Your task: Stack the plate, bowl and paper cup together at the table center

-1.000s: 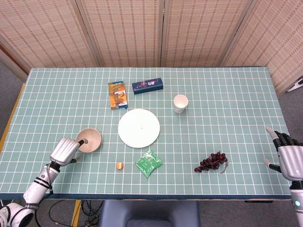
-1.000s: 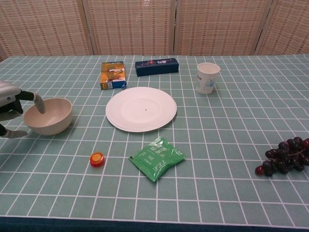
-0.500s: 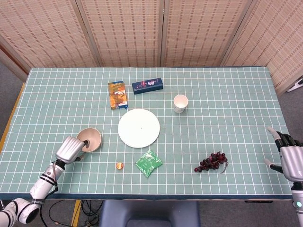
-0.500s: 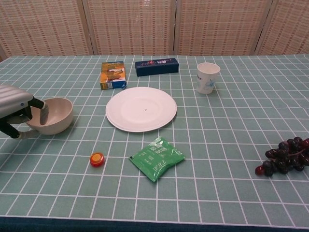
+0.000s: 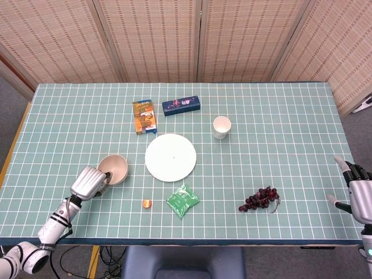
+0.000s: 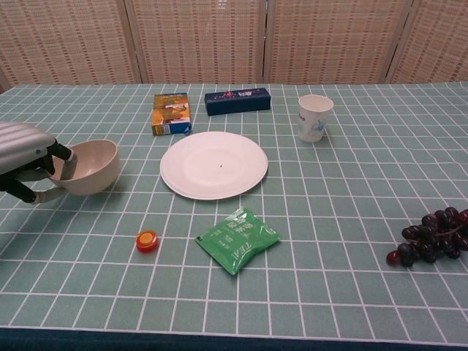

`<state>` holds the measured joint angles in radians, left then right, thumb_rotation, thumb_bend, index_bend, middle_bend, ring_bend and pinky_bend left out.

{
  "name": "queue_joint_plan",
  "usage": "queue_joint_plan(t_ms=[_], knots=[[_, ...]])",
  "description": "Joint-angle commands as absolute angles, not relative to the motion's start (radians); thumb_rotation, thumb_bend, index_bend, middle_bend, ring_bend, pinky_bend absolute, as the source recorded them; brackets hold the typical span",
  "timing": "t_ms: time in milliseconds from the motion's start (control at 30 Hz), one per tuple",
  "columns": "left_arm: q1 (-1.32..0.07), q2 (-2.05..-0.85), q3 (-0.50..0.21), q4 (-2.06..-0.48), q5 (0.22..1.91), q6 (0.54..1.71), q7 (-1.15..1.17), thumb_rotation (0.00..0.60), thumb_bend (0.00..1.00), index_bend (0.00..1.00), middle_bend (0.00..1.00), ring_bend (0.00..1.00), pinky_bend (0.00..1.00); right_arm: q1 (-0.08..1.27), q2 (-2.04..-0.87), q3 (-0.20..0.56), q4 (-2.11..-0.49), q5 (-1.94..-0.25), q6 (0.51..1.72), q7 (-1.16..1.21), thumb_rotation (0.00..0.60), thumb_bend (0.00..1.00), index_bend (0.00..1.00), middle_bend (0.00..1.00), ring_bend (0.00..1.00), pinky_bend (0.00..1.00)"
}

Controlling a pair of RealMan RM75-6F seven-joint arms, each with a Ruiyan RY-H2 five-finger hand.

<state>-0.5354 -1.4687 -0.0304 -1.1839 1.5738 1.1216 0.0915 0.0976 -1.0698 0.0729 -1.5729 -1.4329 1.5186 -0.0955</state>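
Fingers point(image 6: 64, 159) of the left hand point(image 5: 89, 182) are hooked over the rim of the beige round bowl point(image 6: 89, 165), left of the white round plate point(image 5: 170, 157) at table centre. Nothing's stacked yet; the white paper cup point(image 5: 221, 127) is untouched. Right hand point(image 5: 361, 195) fingers are spread, empty.

Green white-grid table point(image 6: 351, 219), white plate point(image 6: 213, 164), beige bowl point(image 6: 91, 167), white cup point(image 6: 315, 117), green packet point(image 6: 238, 239), dark purple grapes point(image 6: 430, 238).
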Motion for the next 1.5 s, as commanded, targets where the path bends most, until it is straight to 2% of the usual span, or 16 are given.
queue_joint_plan(t_ms=[33,300,600,1067,1300,1500], knots=[[-0.555,-1.457,-0.041,-1.21,1.587,1.128,0.097,0.6,0.37,0.58,0.98,0.91,0.99,0.096,-1.068,0.076,-1.573,-1.432,1.518,-0.094,0.6,0.0,0.12,0.24,0.23,0.4],[-0.649,-1.46,-0.103,-1.306,1.578,1.075,0.154,0.6,0.37,0.58,0.98,0.91,0.99,0.092,-1.067,0.083,-1.57,-1.432,1.513,-0.092,0.6,0.0,0.12,0.24,0.23,0.4],[-0.769,-1.538,-0.176,-1.332,1.498,0.956,0.265,0.6,0.37,0.58,0.98,0.91,0.99,0.083,-1.063,0.087,-1.565,-1.431,1.514,-0.085,0.6,0.0,0.12,0.24,0.23,0.4],[-0.896,-1.714,-0.24,-1.203,1.333,0.857,0.428,0.6,0.37,0.58,0.98,0.91,0.99,0.067,-1.059,0.092,-1.553,-1.428,1.517,-0.06,0.6,0.0,0.12,0.24,0.23,0.4],[-0.933,-1.755,-0.248,-1.163,1.255,0.832,0.528,0.6,0.37,0.57,0.98,0.9,0.99,0.056,-1.057,0.093,-1.546,-1.426,1.523,-0.047,0.6,0.0,0.12,0.24,0.23,0.4],[-0.946,-1.765,-0.246,-1.164,1.175,0.828,0.631,0.6,0.37,0.51,0.94,0.88,0.97,0.051,-1.051,0.095,-1.545,-1.426,1.526,-0.042,0.6,0.0,0.12,0.24,0.23,0.4]])
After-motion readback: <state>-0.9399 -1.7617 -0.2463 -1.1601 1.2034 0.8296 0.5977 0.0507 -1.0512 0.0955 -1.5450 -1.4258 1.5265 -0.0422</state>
